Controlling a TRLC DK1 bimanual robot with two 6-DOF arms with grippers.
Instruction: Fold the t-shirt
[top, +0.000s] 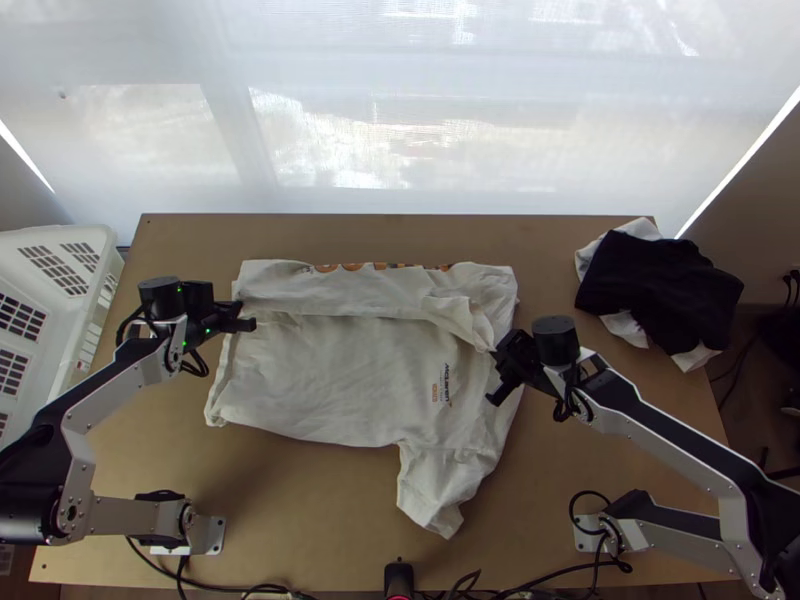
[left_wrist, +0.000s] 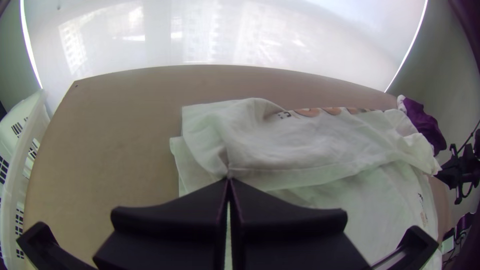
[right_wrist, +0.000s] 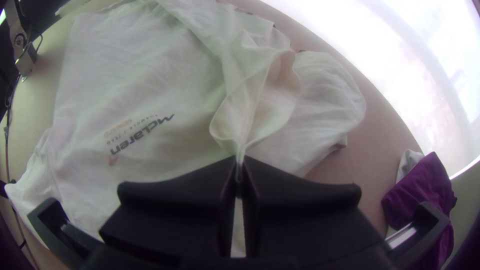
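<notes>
T-shirt (top: 335, 370) lies spread between our left gripper (top: 250, 324) and right gripper (top: 500, 352) in the top view, its far strip folded over; we see a white basket (top: 90, 240) left of the left gripper, dark cloth (top: 655, 285) right of the right one. In the left wrist view, we pinch the flap's edge. In the right wrist view, we pinch gathered fabric beside the printed lettering (right_wrist: 141, 135).

The t-shirt (top: 350, 380) lies across the middle of the table (top: 300, 540), its far strip turned over on top of it, one sleeve (top: 432, 495) toward the near edge. Left of the table is a laundry basket (top: 90, 235); at the far right corner, partly past the edge, a clothes pile (top: 650, 290). Behind everything hangs a window blind (top: 400, 120), and in front, the left base (top: 210, 535) and right base (top: 590, 533) stand apart
</notes>
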